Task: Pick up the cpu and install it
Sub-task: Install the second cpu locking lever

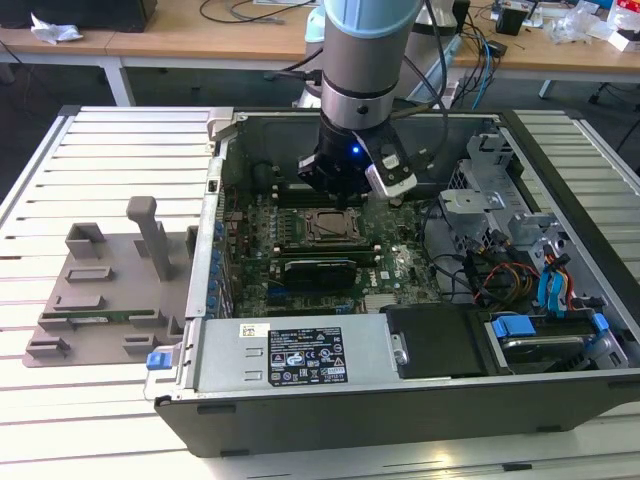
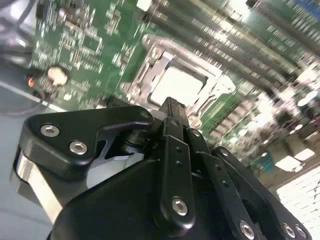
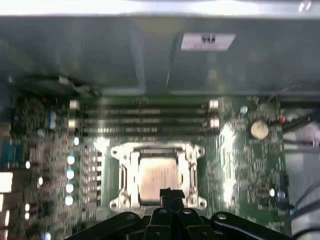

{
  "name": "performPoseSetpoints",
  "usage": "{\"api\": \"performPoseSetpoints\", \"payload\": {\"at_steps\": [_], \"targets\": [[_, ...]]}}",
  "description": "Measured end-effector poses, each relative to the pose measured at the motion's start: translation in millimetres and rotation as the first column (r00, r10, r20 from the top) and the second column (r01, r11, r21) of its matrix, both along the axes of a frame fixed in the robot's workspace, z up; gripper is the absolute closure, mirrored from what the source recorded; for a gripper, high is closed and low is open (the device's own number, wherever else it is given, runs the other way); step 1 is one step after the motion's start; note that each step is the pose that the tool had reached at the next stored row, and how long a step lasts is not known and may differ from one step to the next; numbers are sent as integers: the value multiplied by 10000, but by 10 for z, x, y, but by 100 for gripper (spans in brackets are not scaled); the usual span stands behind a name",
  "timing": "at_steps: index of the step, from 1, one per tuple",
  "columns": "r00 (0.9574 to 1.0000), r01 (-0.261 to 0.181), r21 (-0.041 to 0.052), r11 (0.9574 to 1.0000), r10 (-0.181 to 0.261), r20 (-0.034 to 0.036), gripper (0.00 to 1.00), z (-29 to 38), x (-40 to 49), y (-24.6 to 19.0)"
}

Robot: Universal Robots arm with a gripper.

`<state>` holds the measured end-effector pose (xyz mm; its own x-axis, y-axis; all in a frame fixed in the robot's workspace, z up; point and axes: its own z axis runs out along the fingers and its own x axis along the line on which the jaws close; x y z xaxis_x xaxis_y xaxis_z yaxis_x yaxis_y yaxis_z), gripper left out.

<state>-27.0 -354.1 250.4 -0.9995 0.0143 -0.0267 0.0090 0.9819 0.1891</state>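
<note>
Step in hand: install phase, by my reading. The cpu (image 3: 157,178) lies flat inside the socket frame (image 3: 116,152) on the motherboard (image 1: 395,262); pick-up leg looks done.
Cpu location: in the socket at mid-board, just beside the memory slots (image 3: 145,121). Silver-grey top faces up in both wrist views (image 2: 179,85). From the exterior view, the spot is just below the arm's wrist, inside the open pc case (image 1: 300,365).
Seating: appears level and square to the frame; can't confirm full seating from these views.
Gripper: gripper (image 3: 170,192) hangs directly above the cpu's near edge, fingers drawn together to a narrow tip, nothing between them. Contact w/ the chip: cannot tell; looks apart, w/ a gap showing in the second wrist view (image 2: 172,103).
Arm: arm (image 1: 365,60) stands vertical over the board, wrist low inside the case.
Surroundings: grey tray (image 1: 105,290) sits on the slatted worktop (image 1: 60,180) at the exterior view's left, close beside the case. Drive cage and cables (image 1: 540,270) at the exterior view's right.
Next move calls for: a straight vertical path, no sideways drag across the chip; socket pins won't forgive a skewed push. Frame latch state not visible; needs checking.
</note>
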Motion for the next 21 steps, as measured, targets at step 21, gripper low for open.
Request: {"api": "performPoseSetpoints", "payload": {"at_steps": [21], "targets": [[10000, 1, 193, 9998, -1, 0, 89, -85, -216, -473]]}}
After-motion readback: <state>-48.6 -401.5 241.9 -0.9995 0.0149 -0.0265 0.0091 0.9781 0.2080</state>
